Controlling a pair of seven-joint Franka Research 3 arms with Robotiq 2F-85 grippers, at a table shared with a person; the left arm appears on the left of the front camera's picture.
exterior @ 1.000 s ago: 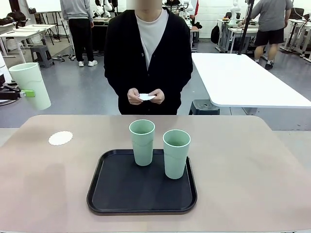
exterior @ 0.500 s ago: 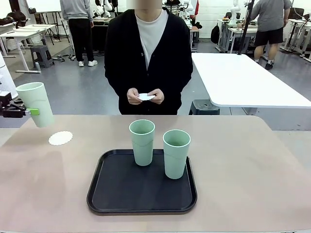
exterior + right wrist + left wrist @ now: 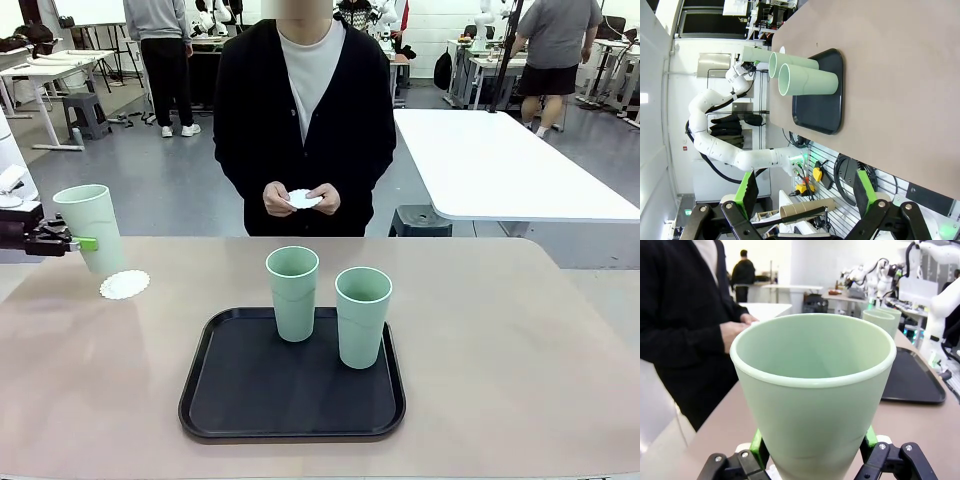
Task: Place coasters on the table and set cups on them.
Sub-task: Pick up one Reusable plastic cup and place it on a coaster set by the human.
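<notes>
1. While the left gripper point(image 3: 72, 243) clamps the held cup point(image 3: 90, 225) on its wall, the front view shows it slightly tilted, just above and behind the laid coaster point(image 3: 124, 285) on the table point(image 3: 520, 350). Two cups point(image 3: 292, 292) wait on the black tray point(image 3: 290, 415). The person's hands point(image 3: 279, 198) hold another coaster point(image 3: 302, 199). Risk: a tilted base could catch the light paper and shove it off-centre.
2. Left wrist view: green pads point(image 3: 758, 447) pinch the tumbler's sides.
3. Right wrist view: the right gripper point(image 3: 802, 192) has its fingers spread wide, empty.
4. Against half a second back, the held cup has come rightward, closer to the laid coaster.
</notes>
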